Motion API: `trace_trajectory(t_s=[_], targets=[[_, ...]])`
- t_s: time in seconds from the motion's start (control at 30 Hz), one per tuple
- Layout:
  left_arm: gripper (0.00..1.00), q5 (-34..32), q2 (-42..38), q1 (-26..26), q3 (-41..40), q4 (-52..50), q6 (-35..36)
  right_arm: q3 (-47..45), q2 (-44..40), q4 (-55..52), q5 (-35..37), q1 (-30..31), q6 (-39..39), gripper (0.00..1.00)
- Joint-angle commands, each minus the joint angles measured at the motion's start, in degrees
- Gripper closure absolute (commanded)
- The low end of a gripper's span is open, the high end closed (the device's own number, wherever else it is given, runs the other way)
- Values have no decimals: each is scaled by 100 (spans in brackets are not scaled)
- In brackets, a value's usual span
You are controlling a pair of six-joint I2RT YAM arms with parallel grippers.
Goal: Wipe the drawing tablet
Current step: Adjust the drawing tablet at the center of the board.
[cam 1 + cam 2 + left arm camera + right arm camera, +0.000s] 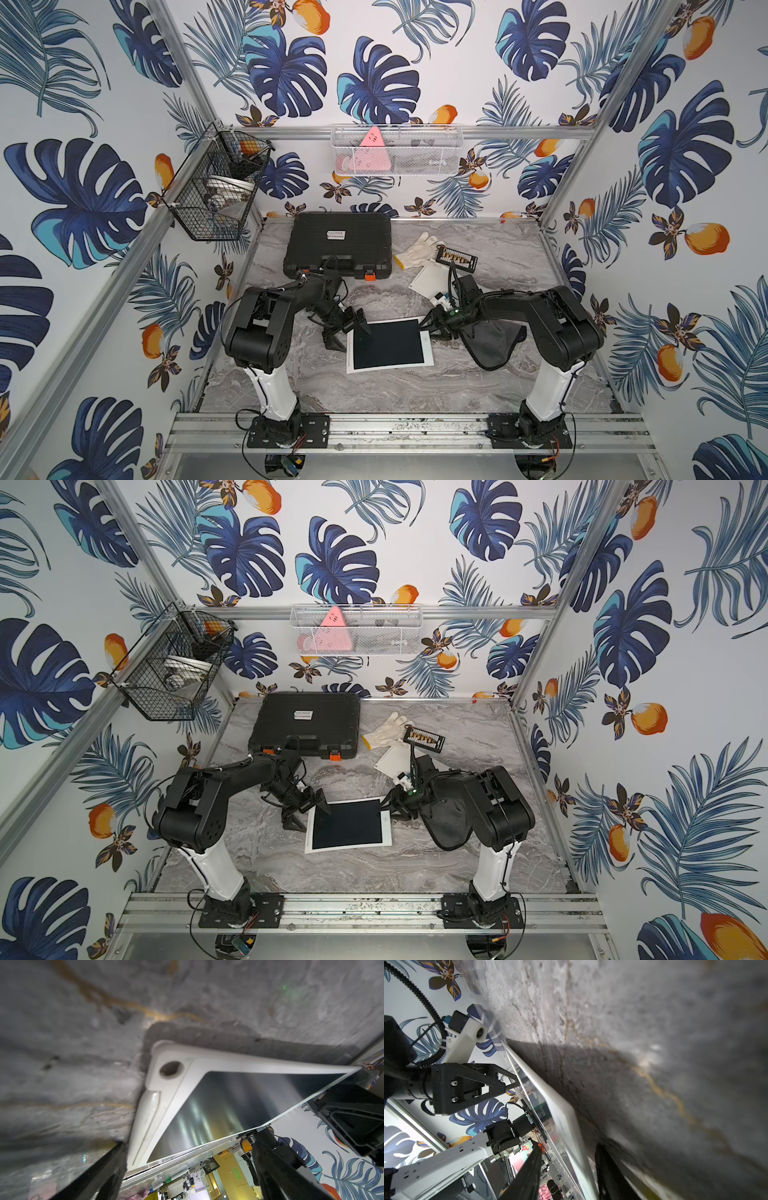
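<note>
drawing tablet [388, 345]: near side of black case [338, 245], apart | looks thin, stiff, light, screen slick, so pinch at its rim | left gripper [353, 340] gapes wide, empty, astride a corner | right gripper [431, 330] astride the opposite edge, grip unclear

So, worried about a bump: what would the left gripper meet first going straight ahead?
Probably the tablet: the left gripper straddles its white edge, jaws open.

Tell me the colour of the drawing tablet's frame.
White; the drawing tablet shows best in the left wrist view.
</note>
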Motion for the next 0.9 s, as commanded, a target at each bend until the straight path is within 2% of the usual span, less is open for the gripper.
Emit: trace_trajectory(t_s=[0.0, 0.17, 0.3, 0.53, 0.87], targets=[[1, -2009, 189, 25, -79, 1422, 678, -132, -308, 381, -135, -1, 585, 56], [1, -1950, 201, 21, -87, 1487, 621, -351, -872, 684, -354, -2, 1105, 66], [1, -1897, 215, 17, -96, 1543, 573, -364, -1199, 419, -443, 20, 1089, 72], [1, -1816, 250, 22, -71, 1580, 520, -273, -1514, -229, -653, 101, 797, 75], [1, -1781, 281, 7, -89, 1624, 493, 218, -1486, -1801, -484, 511, -336, 81]])
